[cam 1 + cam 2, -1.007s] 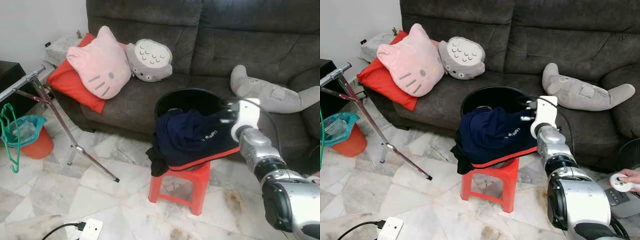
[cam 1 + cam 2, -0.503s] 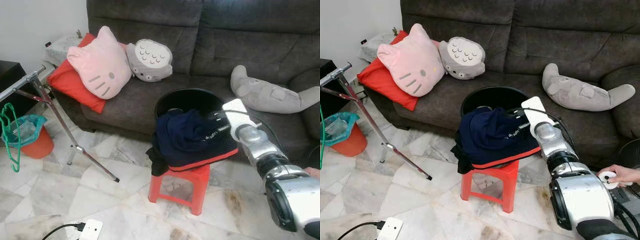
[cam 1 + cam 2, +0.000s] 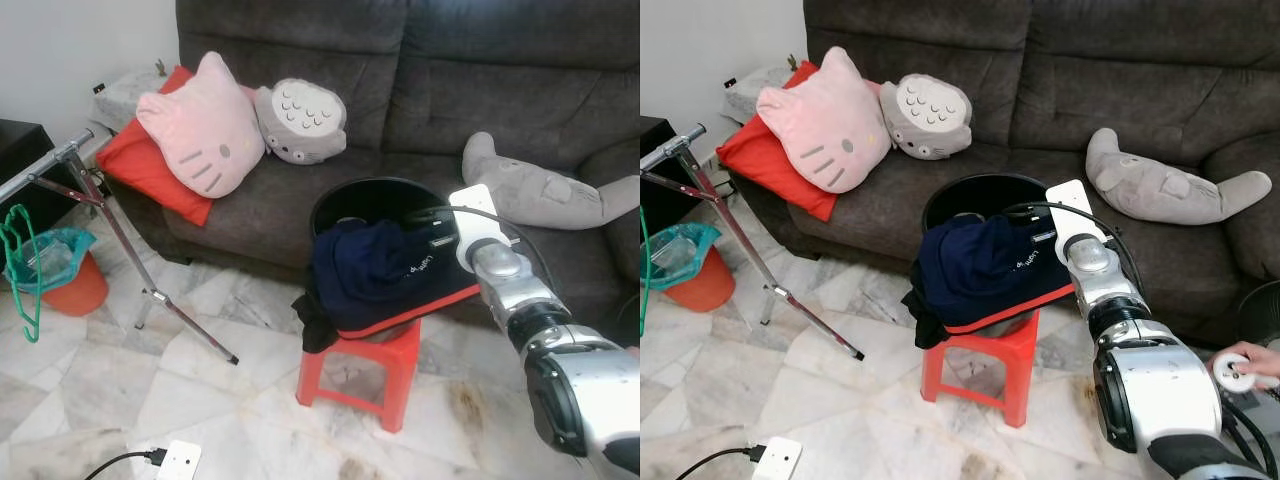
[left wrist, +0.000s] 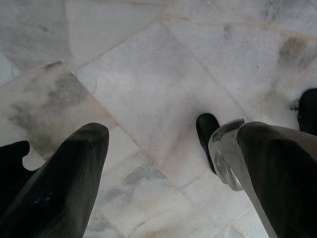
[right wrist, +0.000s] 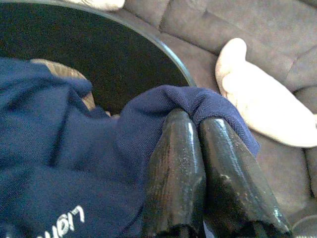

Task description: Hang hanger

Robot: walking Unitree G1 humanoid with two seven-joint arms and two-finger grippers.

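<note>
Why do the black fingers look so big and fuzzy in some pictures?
In the left wrist view the open left claw sits right by the lens, so its fingers blur while the marble floor stays sharper. In the right wrist view the right claw, pinching the navy blue shirt, shows shiny glare.

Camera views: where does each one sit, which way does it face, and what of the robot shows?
Eye views: on the head, looking forward and down at the sofa, red stool and navy shirt; right arm reaches in.
Left wrist view: looks down at marble floor between open fingers; the robot's foot shows.
Right wrist view: looks along shut fingers pinching the shirt by the black basket.
Shared: shirt, basket and sofa.
</note>
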